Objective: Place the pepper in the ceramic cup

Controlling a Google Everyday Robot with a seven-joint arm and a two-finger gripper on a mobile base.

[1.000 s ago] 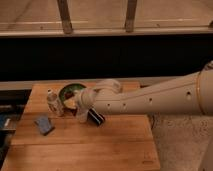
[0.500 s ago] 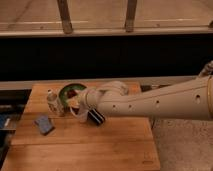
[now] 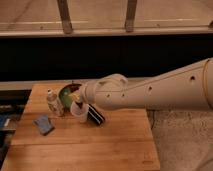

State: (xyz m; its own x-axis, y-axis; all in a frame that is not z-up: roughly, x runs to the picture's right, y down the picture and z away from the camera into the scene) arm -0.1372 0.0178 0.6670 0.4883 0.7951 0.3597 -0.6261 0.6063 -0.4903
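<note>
Forearm (image 3: pixel 160 92) rises slightly, gripper (image 3: pixel 76 99) over cup (image 3: pixel 80 112) near bench (image 3: pixel 100 145) back edge, fingers pinched closed, pepper hidden; placing step, next release above cup.

Cream arm (image 3: pixel 165 90) comes in from the right, stretched nearly level over the far right edge of the tabletop (image 3: pixel 80 147). Bulky rounded wrist (image 3: pixel 105 92) sits over the far middle of the top. Gripper (image 3: pixel 76 99) points left and down from the wrist, high over the far-left part, fingers closed together. Cannot tell if anything is held.
</note>
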